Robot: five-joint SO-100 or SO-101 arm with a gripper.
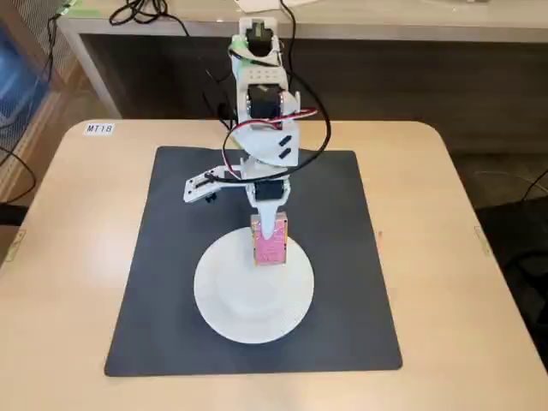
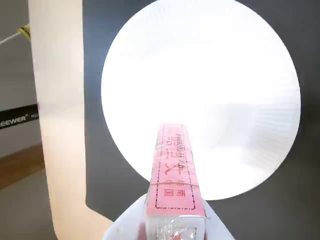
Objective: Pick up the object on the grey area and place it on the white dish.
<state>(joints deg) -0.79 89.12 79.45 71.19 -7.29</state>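
The pink block (image 1: 270, 244) with a tan top edge is held over the far rim of the white dish (image 1: 248, 308), between my gripper's fingers. I cannot tell whether its lower end rests on the dish. My gripper (image 1: 231, 214) is closed on the block; the wrist camera's mount sticks out to the left. In the wrist view the block (image 2: 174, 170) runs along the fixed finger over the dish (image 2: 225, 75), and no gap shows between it and the moving finger (image 2: 60, 125). The grey mat (image 1: 163, 282) lies under the dish.
The mat sits on a light wooden table (image 1: 77, 257) with bare wood on all sides. The arm's base and cables (image 1: 257, 51) stand at the table's far edge. A small label (image 1: 99, 128) is at the far left corner.
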